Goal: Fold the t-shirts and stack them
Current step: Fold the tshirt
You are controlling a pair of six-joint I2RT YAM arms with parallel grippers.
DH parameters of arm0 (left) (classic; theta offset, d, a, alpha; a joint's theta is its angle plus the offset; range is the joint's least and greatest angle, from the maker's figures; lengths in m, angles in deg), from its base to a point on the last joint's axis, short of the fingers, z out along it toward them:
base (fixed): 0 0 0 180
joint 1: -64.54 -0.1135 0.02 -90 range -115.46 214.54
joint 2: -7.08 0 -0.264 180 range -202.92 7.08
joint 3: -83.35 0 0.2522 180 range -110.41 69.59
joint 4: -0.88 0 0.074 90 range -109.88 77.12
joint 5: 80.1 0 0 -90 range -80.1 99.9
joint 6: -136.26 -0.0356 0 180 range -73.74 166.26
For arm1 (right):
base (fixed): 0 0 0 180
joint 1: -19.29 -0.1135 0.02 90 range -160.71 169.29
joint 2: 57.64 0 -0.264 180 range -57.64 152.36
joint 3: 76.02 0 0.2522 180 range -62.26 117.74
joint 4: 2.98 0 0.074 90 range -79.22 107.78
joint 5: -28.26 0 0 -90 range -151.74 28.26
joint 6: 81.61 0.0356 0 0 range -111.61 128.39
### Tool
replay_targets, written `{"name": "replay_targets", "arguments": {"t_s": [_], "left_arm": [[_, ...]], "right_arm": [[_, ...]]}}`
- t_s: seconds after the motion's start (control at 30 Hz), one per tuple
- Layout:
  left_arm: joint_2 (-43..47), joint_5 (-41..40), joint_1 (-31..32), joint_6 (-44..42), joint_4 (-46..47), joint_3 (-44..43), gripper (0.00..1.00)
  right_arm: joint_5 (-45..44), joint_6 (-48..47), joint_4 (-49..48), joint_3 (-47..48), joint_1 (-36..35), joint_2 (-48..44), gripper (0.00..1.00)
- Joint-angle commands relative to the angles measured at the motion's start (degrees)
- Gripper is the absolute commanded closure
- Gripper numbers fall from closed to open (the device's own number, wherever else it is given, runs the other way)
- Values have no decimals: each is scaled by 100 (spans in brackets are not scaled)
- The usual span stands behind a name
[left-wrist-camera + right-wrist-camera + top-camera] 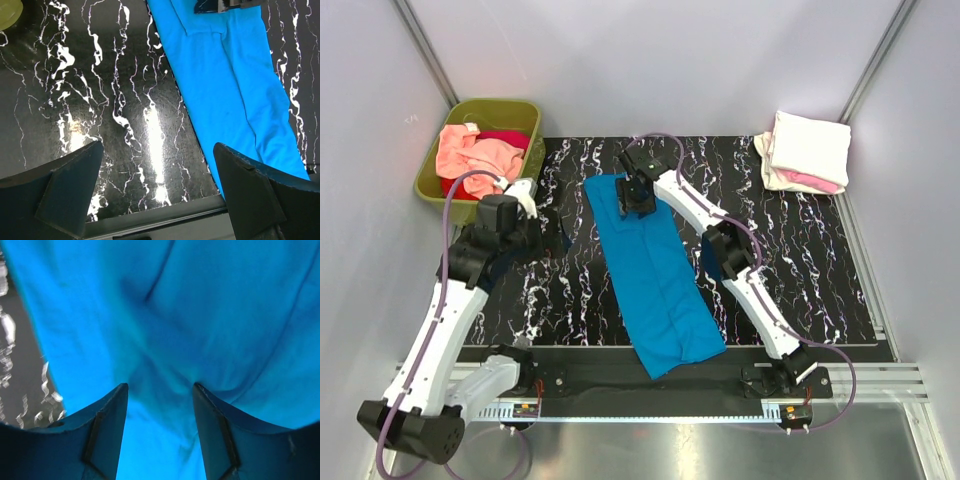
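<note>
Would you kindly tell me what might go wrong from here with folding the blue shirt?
The right gripper is open at the far end of the blue shirt; closing may pinch only the top layer, and the lengthwise fold could fall open.
The left gripper hangs open over bare mat, so nothing pins the cloth and it may slide.
The shirt's near end overhangs the mat's edge and might snag.

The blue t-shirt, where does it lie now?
In the top view the blue t-shirt lies as a long strip on the black mat, its far end under the right gripper.
</note>
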Motion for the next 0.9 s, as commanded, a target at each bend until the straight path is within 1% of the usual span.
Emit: {"name": "replay_targets", "arguments": {"t_s": [0.0,0.2,0.3,0.47,0.63,0.73,0.77,0.8,0.87], "left_arm": [[234,-153,0,-168,202,102,1],[357,119,0,60,263,348,1],[401,277,0,192,325,463,1],[480,418,0,394,333,638,1],[638,629,0,544,377,849,1],[726,673,8,623,351,955,1],[752,682,0,675,360,999,1],[778,682,17,710,369,1051,1],[796,708,17,859,377,1210,1]], "right_arm": [[226,272,-303,297,316,234,39],[94,553,-478,254,984,568,39],[60,677,-558,359,1170,691,39],[138,747,-917,420,1232,761,39],[33,888,-979,535,1241,841,37],[68,958,-997,491,1250,666,31],[155,1037,-1023,491,1302,578,25],[513,1203,-1093,474,1320,464,22],[613,1301,-1269,438,1338,16,17]]}}
